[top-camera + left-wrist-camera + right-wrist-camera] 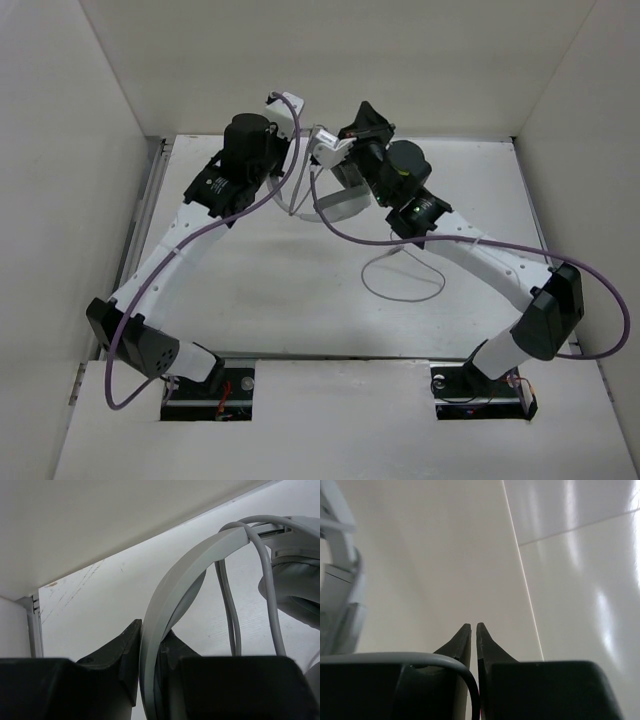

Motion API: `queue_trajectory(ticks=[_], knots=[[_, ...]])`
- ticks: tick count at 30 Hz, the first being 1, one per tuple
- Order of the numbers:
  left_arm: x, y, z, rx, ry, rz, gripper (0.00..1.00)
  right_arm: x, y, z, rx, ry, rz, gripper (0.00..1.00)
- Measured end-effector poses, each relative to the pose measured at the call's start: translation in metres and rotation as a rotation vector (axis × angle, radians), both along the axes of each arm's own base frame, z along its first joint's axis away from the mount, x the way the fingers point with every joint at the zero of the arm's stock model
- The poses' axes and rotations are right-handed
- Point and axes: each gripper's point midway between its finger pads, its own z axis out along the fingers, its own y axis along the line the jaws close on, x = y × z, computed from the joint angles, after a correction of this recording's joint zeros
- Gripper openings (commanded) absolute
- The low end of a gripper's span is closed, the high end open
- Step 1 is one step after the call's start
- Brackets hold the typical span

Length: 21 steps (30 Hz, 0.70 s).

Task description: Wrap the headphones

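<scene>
The white headphones [331,150] hang lifted over the far middle of the table, between my two grippers. My left gripper [296,150] is shut on the curved headband [190,565], which runs up between its fingers [150,645]. The thin grey cable [227,605] is looped over the headband beside a grey ear cushion [295,580]. My right gripper [352,130] points up towards the back wall, and its fingers [473,630] are shut on the cable [420,657], which curves down between them. Part of the headphones [340,580] shows at the left of the right wrist view. A slack loop of cable [405,277] lies on the table.
White walls enclose the table [250,290] at the back and on both sides. Thick purple robot cables [330,225] hang from both arms over the table's middle. The raised front ledge [330,400] holds both arm bases.
</scene>
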Motion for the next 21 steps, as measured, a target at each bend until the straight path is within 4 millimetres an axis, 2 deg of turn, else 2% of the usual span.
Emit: queue_trajectory(ticks=[6, 12, 16, 21], knots=[[-0.015, -0.006, 0.003, -0.011, 0.011, -0.055, 0.0, 0.016, -0.031, 0.015, 0.108, 0.023, -0.044, 0.15], [-0.032, -0.023, 0.0, -0.012, 0.04, -0.146, 0.0, 0.023, -0.042, 0.028, 0.216, 0.063, -0.021, 0.15], [-0.047, -0.036, -0.001, -0.013, 0.062, -0.226, 0.0, 0.031, -0.047, 0.021, 0.279, 0.125, -0.001, 0.15], [-0.064, -0.048, 0.006, -0.027, 0.075, -0.31, 0.0, 0.053, -0.056, -0.003, 0.355, 0.246, -0.001, 0.14]])
